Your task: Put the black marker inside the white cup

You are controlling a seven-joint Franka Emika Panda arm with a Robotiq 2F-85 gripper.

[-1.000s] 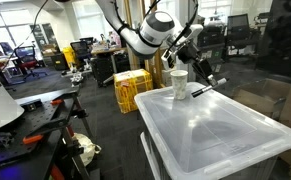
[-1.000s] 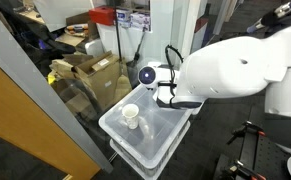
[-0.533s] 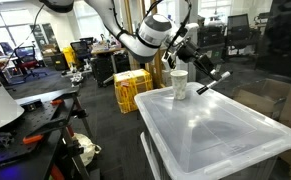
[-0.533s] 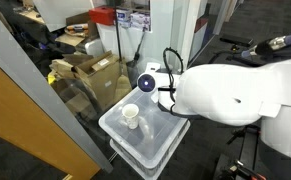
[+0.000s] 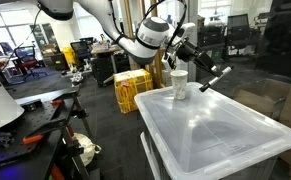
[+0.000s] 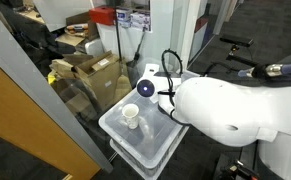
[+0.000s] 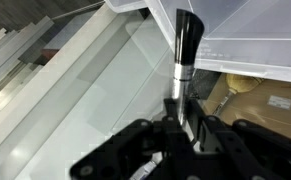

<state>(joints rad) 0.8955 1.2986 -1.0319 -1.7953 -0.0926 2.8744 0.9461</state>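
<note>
The white cup (image 5: 179, 84) stands upright on the clear plastic bin lid (image 5: 210, 130), near its far corner; it also shows in the exterior view from above (image 6: 131, 116). My gripper (image 5: 197, 62) is shut on the black marker (image 5: 215, 78), holding it in the air just beside and slightly above the cup's rim. In the wrist view the marker (image 7: 183, 50) sticks out from between my fingers (image 7: 181, 125), its black cap pointing away over the bin lid's edge. The cup is out of the wrist view.
The clear bin (image 6: 145, 140) stands on the floor with a yellow crate (image 5: 131, 90) behind it. Cardboard boxes (image 6: 90, 72) stand to one side. A workbench with tools (image 5: 25, 120) and office chairs (image 5: 25, 60) stand farther off. A large white blurred shape (image 6: 230, 105) fills much of one exterior view.
My gripper with the marker has shifted slightly up and away from the cup. The cup has not moved.
</note>
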